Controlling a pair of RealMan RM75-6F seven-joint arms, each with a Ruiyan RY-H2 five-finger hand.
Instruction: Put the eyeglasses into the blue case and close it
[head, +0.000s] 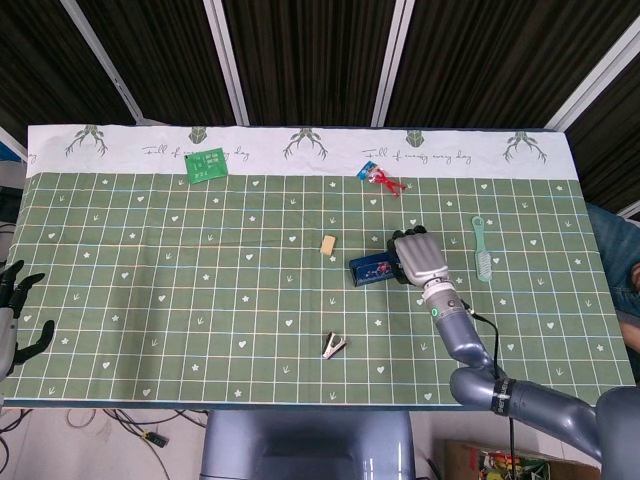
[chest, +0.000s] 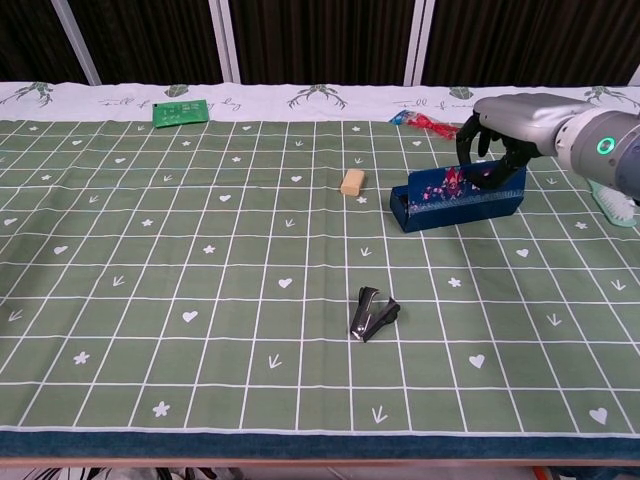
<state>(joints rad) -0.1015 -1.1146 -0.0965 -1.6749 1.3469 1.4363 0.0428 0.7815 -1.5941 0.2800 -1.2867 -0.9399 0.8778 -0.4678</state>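
Landmark: the blue case (chest: 457, 198), right of centre on the desk (chest: 200, 300).

Nearest the robot, toward the front edge from the case: a black staple remover (chest: 373, 313), well apart from it.

The case itself lies with its long axis across the desk, left to right, its right end angled a little toward the far side. In the chest view the patterned lid looks still partly raised over the base. No eyeglasses show anywhere outside the case. Judgement: they are inside, and closing is the step in hand.

Right hand (head: 417, 258) sits over the right end of the case, fingers curled down around the lid, palm above. It presses or clasps that end. The left end of the case is bare.

So the case runs leftward from the right hand. A final press probably wants to travel down, with the base staying put.

Left of the case, just beyond: a small tan block (chest: 351, 181).

Far side of the case: a red packet (chest: 428, 123). Right of it: a green brush (head: 482, 249).

Left hand (head: 12, 318) hangs off the desk's left edge, far from the case, fingers spread, holding nothing.
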